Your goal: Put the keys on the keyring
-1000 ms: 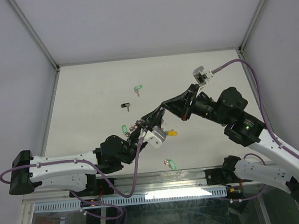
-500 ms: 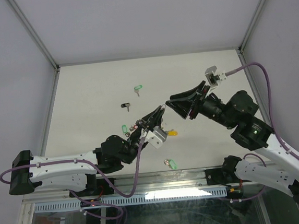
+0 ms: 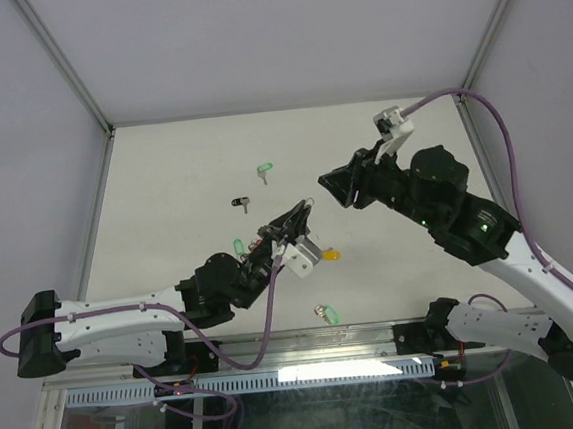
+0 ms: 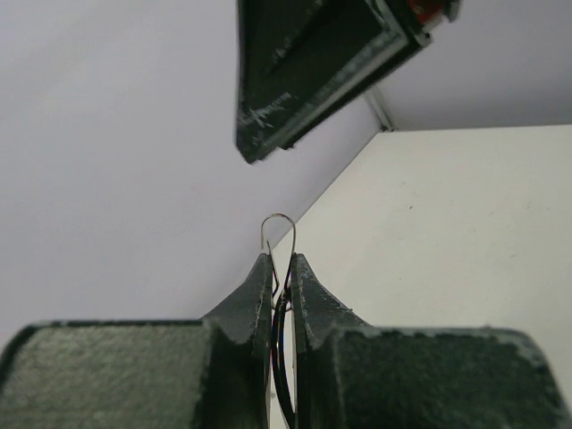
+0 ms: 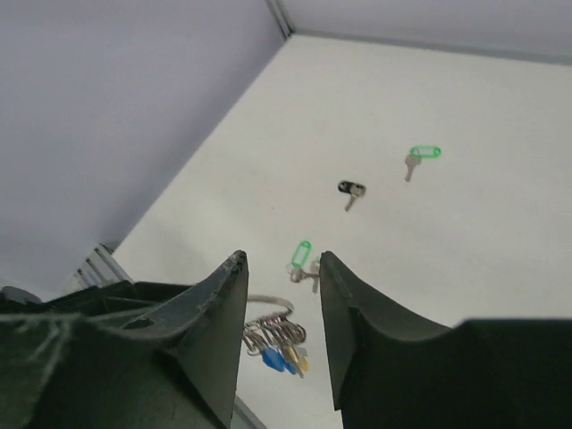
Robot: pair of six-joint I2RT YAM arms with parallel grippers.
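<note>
My left gripper is shut on the keyring, whose thin wire loop pokes up between the tips. In the top view the left gripper is raised over the table's middle. My right gripper hangs open just beyond it, holding nothing. In the right wrist view the keyring shows between the open fingers, with a cluster of keys with blue and yellow tags hanging from it. Loose keys lie on the table: a green-tagged one, a black one, another green, a yellow and a green.
The white table is enclosed by grey walls with metal posts at the back corners. The right arm's purple cable loops over the right side. Both arm bases sit along the near edge.
My right gripper has opened and drawn back up and to the right, away from the left gripper's tips. The left gripper stays shut on the keyring in nearly the same place.
</note>
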